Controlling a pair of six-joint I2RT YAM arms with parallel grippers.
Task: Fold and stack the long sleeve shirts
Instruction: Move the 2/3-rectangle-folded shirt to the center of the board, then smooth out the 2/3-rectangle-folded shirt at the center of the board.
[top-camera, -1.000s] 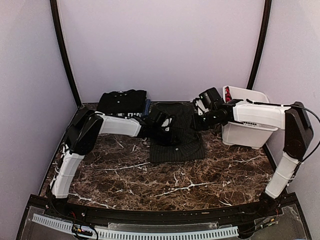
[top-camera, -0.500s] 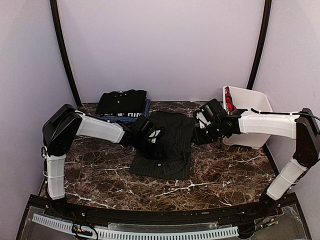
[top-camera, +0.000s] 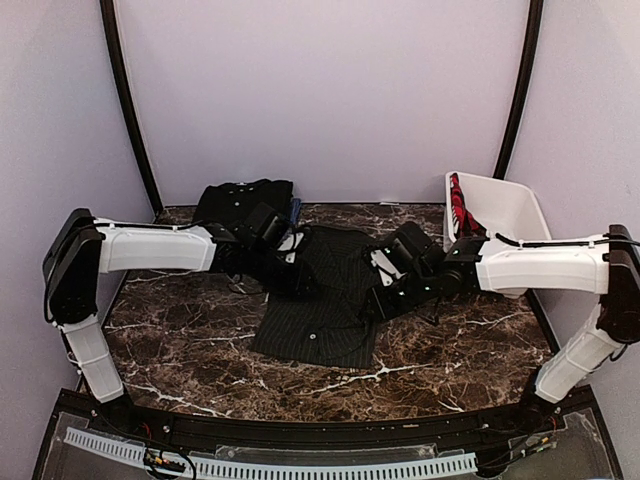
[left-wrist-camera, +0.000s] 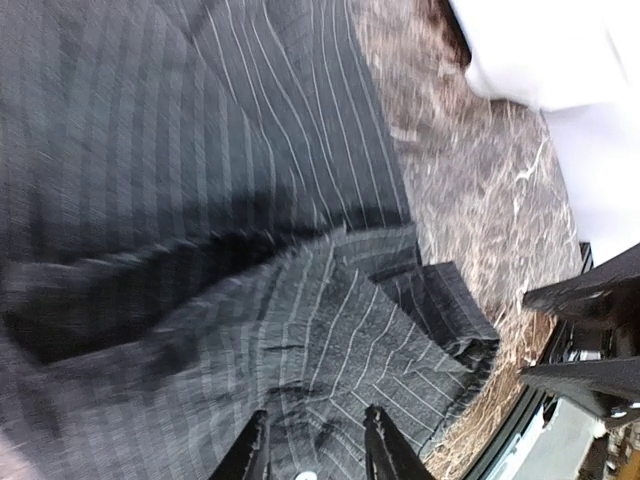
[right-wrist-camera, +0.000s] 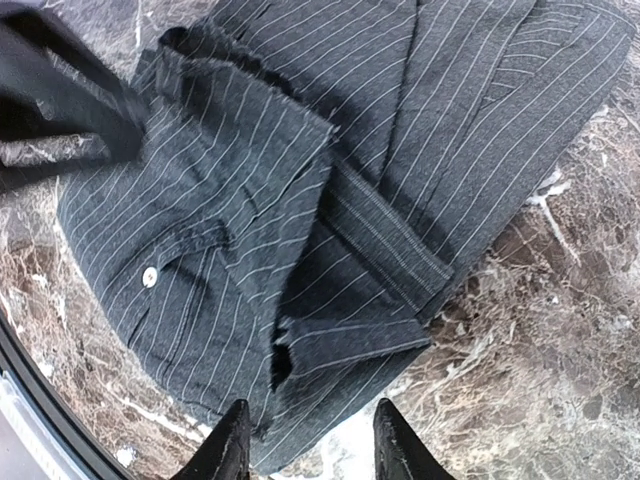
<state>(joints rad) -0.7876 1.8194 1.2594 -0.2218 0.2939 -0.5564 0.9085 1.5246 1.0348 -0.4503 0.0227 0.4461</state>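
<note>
Pinstriped shirt (top-camera: 320, 305) lies folded mid-counter (top-camera: 450, 350), long axis near-to-far, near end skewed left. Left jaws sit over its middle, parted slightly above cloth; can't tell if they pinch it. Right jaws hang at its right edge, parted, gripping nothing. Stack of folded shirts (top-camera: 245, 203) sits just off the far-left corner, so the left arm (top-camera: 150, 245) is nearer. My guess: shirt goes far-left onto it.

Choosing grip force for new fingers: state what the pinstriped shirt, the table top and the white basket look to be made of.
Pinstriped shirt: soft woven cloth, matte, likely cotton or flannel; it creases and shows a frayed edge. Table top: brown marble look with white veins, perhaps laminate. Basket: smooth white plastic, it seems.
</note>
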